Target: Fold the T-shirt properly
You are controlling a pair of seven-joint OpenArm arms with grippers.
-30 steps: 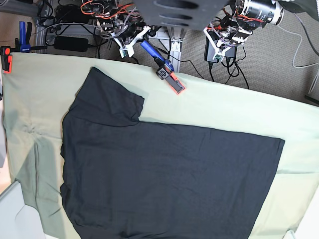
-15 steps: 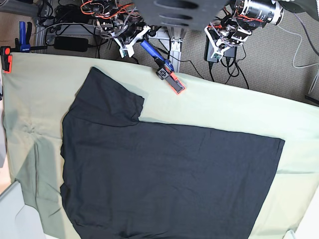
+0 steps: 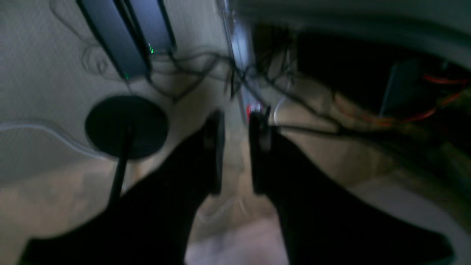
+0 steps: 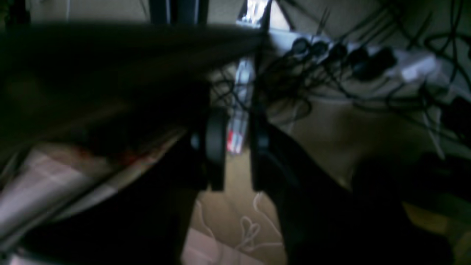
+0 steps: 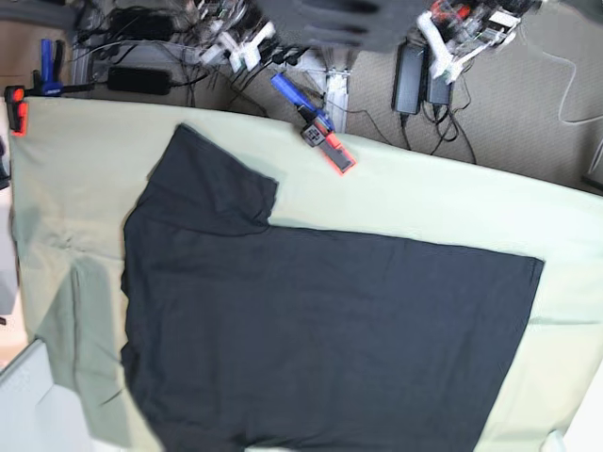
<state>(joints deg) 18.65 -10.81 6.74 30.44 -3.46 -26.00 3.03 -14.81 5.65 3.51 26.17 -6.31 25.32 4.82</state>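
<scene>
1. your left gripper [image 3: 235, 147] shows a narrow gap between its fingers with only floor and cables seen through it; the jaws stand slightly apart and hold nothing.
2. your right gripper [image 4: 232, 147] reads the same: a slim gap, carpet and a red-and-white blur behind it, no cloth between the fingers.
3. both wrist views look past the table edge at the floor, so i judge the arms are parked high and back, out of reach of the cloth. in the base view they sit at about 11 and 1 o'clock along the top edge, the left arm on that view's right.
4. the t-shirt [image 5: 320, 330] lies flat, plain black side up, on the pale green cloth [image 5: 443, 198], filling the middle and lower part of the table. one sleeve points toward 11 o'clock and the hem edge faces 3 o'clock. spread this way it looks ready for a first fold, which i judge is not yet begun.
5. a blue and orange clamp [image 5: 316, 127] bites the green cloth's far edge at 12 o'clock, with another clamp [image 5: 17, 108] at 10 o'clock, likely to keep the cover from sliding.
6. what you can't see: the shirt's edge at 6 o'clock is cut off by the frame, any print is hidden, and both wrist views are dark and blurred.
</scene>
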